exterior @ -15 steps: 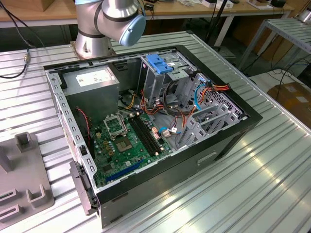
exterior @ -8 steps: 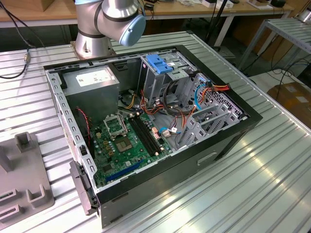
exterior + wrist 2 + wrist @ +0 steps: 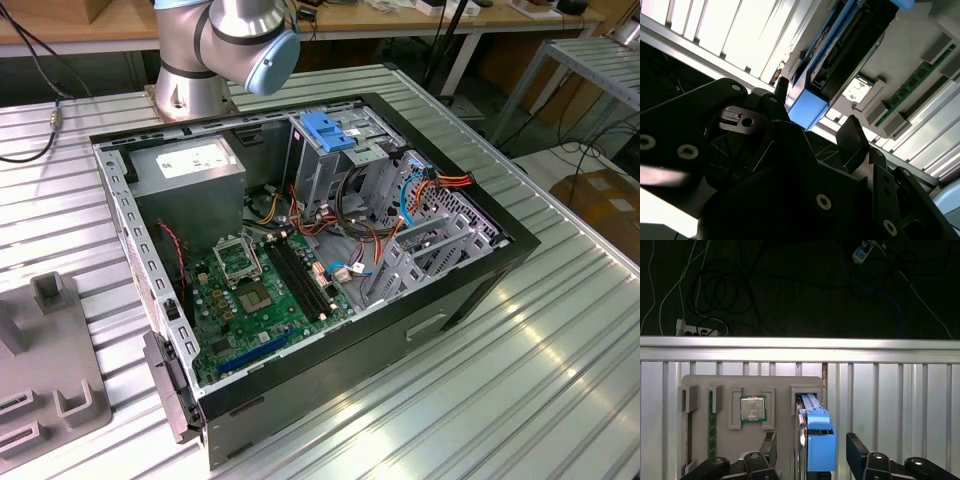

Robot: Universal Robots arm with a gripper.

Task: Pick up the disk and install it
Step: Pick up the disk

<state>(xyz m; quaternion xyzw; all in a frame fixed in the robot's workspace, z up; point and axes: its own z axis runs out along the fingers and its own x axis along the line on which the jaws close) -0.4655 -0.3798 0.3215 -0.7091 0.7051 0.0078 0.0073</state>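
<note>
The disk stands on its long edge in a slot of a grey holder, one blue rail facing up. My gripper is open and straddles the disk, one black finger on each side with a gap to both. In the second wrist view the disk shows its blue rail end and dark body between the fingertips, and the gripper is not touching it. The open computer case lies on the slatted metal table in the exterior view.
The holder also carries a processor chip and a memory stick. Inside the case are a green motherboard, a grey power supply, a metal cage with a blue handle and loose cables. The arm's base stands behind the case.
</note>
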